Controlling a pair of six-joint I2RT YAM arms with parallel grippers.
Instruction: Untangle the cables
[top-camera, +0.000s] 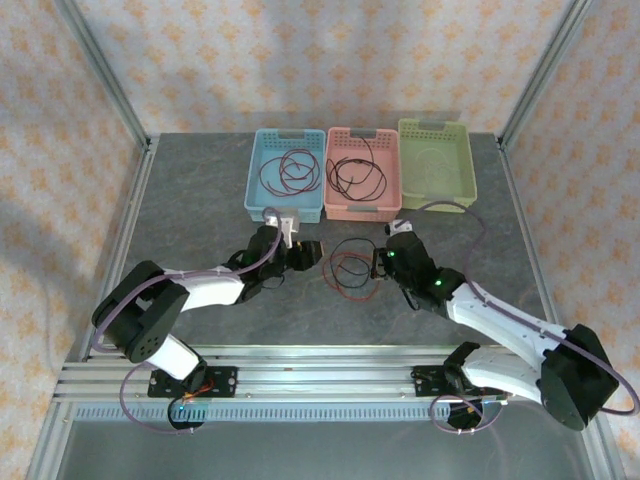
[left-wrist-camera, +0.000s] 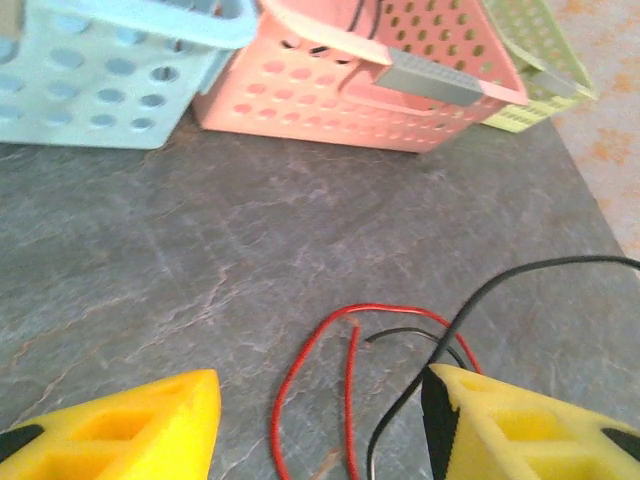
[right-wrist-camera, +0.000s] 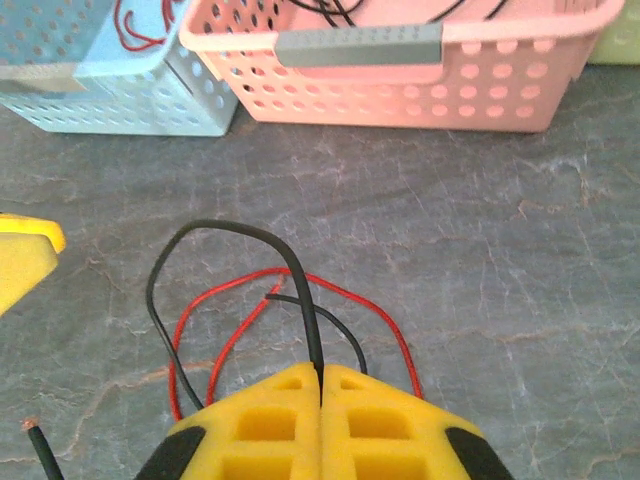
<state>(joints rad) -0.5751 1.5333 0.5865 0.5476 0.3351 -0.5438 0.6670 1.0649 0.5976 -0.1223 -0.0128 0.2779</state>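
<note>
The right hand is closed tight on the thin black wire; the left hand stands part open, empty. On the grey stone-look bench this wire crosses the thin red wire, so a pull could drag both and tighten the tangle.

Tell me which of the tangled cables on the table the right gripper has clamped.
The black cable: it runs into the shut right gripper; the red cable lies loose.
</note>
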